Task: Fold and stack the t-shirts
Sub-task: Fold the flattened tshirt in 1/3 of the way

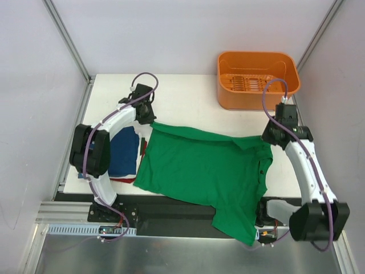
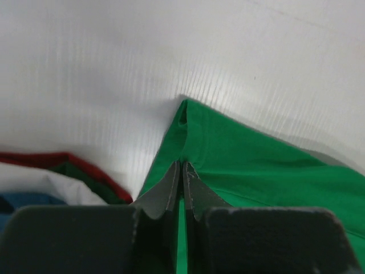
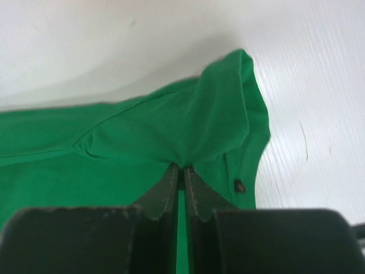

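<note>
The green t-shirt (image 1: 199,165) lay spread across the white table (image 1: 188,97), one end drooping over the near edge. The left gripper (image 2: 182,165) was pinched tight on its far left corner, and the right gripper (image 3: 182,169) was clamped on a bunched fold at its far right. A navy t-shirt (image 1: 122,153) lay beside the left arm, with a red t-shirt (image 1: 122,180) edging out beneath. An orange basket (image 1: 258,85) stood far right.

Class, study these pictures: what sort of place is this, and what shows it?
Probably a robot lab test cell: a white table walled by panels on metal framing, a left arm and right arm bolted at its near edge, and a green tee and basket as practice laundry.
</note>
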Controlling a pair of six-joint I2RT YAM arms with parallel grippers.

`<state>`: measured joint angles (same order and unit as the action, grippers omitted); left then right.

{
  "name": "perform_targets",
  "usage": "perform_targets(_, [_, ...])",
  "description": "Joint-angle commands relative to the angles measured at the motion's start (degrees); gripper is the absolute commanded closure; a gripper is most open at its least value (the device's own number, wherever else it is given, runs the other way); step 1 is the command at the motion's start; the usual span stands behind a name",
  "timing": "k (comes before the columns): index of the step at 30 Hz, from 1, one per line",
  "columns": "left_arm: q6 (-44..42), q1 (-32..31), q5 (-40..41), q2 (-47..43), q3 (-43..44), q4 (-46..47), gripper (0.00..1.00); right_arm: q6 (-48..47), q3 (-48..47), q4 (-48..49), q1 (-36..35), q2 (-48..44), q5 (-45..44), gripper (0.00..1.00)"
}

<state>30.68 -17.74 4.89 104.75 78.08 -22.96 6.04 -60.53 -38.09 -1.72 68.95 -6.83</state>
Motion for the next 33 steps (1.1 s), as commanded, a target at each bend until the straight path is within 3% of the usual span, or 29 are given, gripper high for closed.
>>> perform_targets(1, [1.5, -1.2, -0.5, -7.3, -6.4, 1.3, 1.00, 2.5, 4.4, -8.8, -1.1, -9.0, 0.7, 0.92])
perform_targets(5, [2.5, -2.0, 0.4, -11.6, -12.1, 1.5, 1.00, 4.2, 10.1, -12.9, -1.8, -18.1, 2.6, 0.91])
perform_targets(14, [4.2, -2.7, 1.6, -14.7, -17.6, 1.4, 1.00, 10.9, 18.8, -21.7, -2.8, -29.0, 0.4, 0.89])
perform_targets(17, [4.6, -2.7, 2.3, -15.4, -18.0, 0.7, 0.99, 11.7, 20.1, -23.6, -2.8, -30.4, -0.1, 0.81])
perform_targets(19, [4.7, -2.7, 2.3, -16.1, -17.9, 0.4, 0.93, 11.5, 20.5, -24.1, -2.8, -30.6, -0.3, 0.66])
perform_targets(20, [4.8, -2.7, 2.2, -16.3, -17.7, 0.1, 0.82, 11.0, 20.5, -24.2, -2.8, -30.8, -0.6, 0.59])
perform_targets(21, [4.7, -3.0, 2.0, -16.7, -17.4, -0.1, 0.74, 10.8, 20.3, -24.2, -2.8, -30.7, -1.0, 0.43])
perform_targets(23, [4.4, -3.4, 1.8, -17.7, -16.7, -0.4, 0.64, 10.0, 18.4, -24.4, -2.8, -30.5, -1.3, 0.29])
perform_targets(24, [4.5, -3.7, 1.4, -18.2, -16.5, -0.5, 0.51, 9.7, 17.7, -24.1, -2.8, -30.5, -1.3, 0.18])
perform_targets(26, [5.3, -4.9, 0.5, -19.5, -16.0, -0.4, 0.43, 9.1, 16.2, -22.7, -2.9, -30.2, -1.8, 0.07])
perform_targets(27, [5.3, -5.5, 0.1, -19.8, -15.5, -0.4, 0.33, 8.7, 15.8, -22.3, -2.8, -30.0, -2.0, 0.03])
perform_targets(30, [4.7, -8.4, -0.5, -19.3, -13.4, -0.4, 0.17, 8.4, 15.2, -19.8, -2.8, -27.6, -2.8, 0.03])
perform_targets(31, [4.6, -9.3, -1.6, -18.4, -12.9, -0.4, 0.01, 8.2, 15.2, -17.8, -2.8, -25.7, -2.1, 0.03])
perform_targets(33, [4.5, -9.9, -2.5, -17.1, -11.5, -0.4, 0.01, 7.2, 15.9, -15.2, -2.8, -23.6, -0.2, 0.03])
